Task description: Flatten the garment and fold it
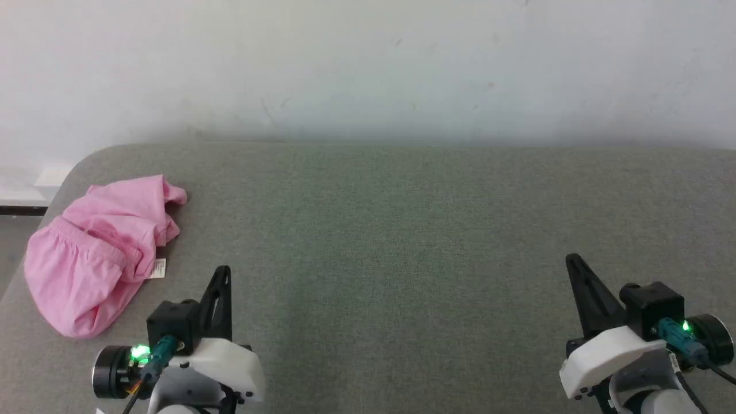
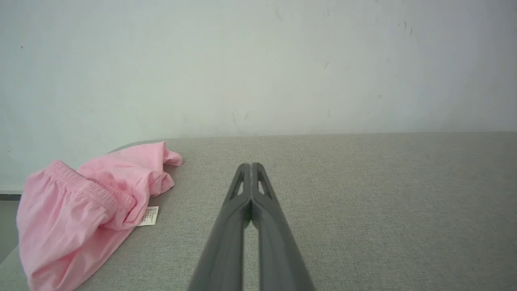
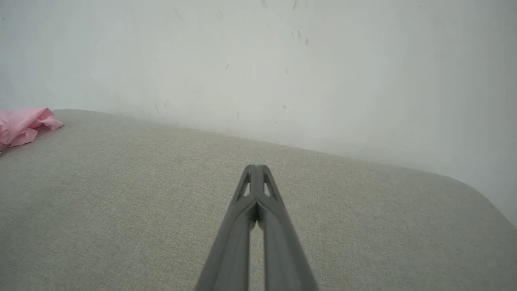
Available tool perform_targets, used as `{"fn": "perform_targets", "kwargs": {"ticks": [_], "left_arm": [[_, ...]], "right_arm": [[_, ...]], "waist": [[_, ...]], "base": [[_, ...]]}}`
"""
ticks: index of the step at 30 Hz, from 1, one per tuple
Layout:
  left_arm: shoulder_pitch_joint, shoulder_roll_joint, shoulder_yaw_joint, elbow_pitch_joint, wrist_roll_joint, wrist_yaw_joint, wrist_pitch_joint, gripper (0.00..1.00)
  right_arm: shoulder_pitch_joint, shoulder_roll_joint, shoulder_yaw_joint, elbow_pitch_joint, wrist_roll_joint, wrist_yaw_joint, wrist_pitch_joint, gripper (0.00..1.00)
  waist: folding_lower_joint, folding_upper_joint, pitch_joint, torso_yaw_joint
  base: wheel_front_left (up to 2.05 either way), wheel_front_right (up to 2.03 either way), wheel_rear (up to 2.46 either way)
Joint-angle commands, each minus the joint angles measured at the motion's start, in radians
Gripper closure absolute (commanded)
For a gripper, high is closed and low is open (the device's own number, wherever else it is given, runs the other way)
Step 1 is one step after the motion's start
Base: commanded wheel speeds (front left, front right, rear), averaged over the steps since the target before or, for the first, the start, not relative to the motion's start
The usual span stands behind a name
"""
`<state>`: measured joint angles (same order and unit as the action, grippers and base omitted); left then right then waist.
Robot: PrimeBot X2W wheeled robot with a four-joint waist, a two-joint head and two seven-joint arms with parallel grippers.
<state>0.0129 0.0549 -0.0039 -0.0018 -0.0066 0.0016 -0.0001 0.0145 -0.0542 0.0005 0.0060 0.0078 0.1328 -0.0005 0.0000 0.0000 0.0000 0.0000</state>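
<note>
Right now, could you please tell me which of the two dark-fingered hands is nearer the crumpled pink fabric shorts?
The left hand, beside the light-pink thin-fabric shorts; the right hand sits far across the grey fabric surface.

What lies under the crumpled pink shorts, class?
The grey fabric surface; a white care label sticks out from the shorts. Anything beneath the bunched folds is hidden.

Grey woven-fabric surface [image 1: 402,241] in front of me, 2 rounded far corners. Scuffed white wall [image 1: 368,63] right behind it. Dark strip [image 1: 20,210] low at far left.
</note>
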Motion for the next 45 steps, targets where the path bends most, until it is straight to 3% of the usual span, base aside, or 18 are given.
{"fn": "perform_targets", "kwargs": {"ticks": [1, 34, 35, 45], "left_arm": [[-0.013, -0.005, 0.004, 0.002, 0.007, -0.002, 0.0, 1.0], [-0.013, -0.005, 0.004, 0.002, 0.007, -0.002, 0.0, 1.0], [0.0, 0.0, 0.0, 0.0, 0.0, 0.0, 0.0, 0.0], [0.004, 0.0, -0.005, -0.002, -0.005, 0.004, -0.013, 0.0]], "right_arm": [[-0.015, 0.004, 0.0, -0.006, -0.008, -0.002, 0.0, 1.0], [-0.015, 0.004, 0.0, -0.006, -0.008, -0.002, 0.0, 1.0], [0.0, 0.0, 0.0, 0.0, 0.0, 0.0, 0.0, 0.0], [0.002, -0.001, -0.007, 0.005, 0.013, 0.0, -0.013, 0.0]], "waist": [[0.0, 0.0, 0.0, 0.0], [0.0, 0.0, 0.0, 0.0], [0.0, 0.0, 0.0, 0.0], [0.0, 0.0, 0.001, 0.0]], "base": [[0.0, 0.0, 0.0], [0.0, 0.0, 0.0], [0.0, 0.0, 0.0], [0.0, 0.0, 0.0]]}}
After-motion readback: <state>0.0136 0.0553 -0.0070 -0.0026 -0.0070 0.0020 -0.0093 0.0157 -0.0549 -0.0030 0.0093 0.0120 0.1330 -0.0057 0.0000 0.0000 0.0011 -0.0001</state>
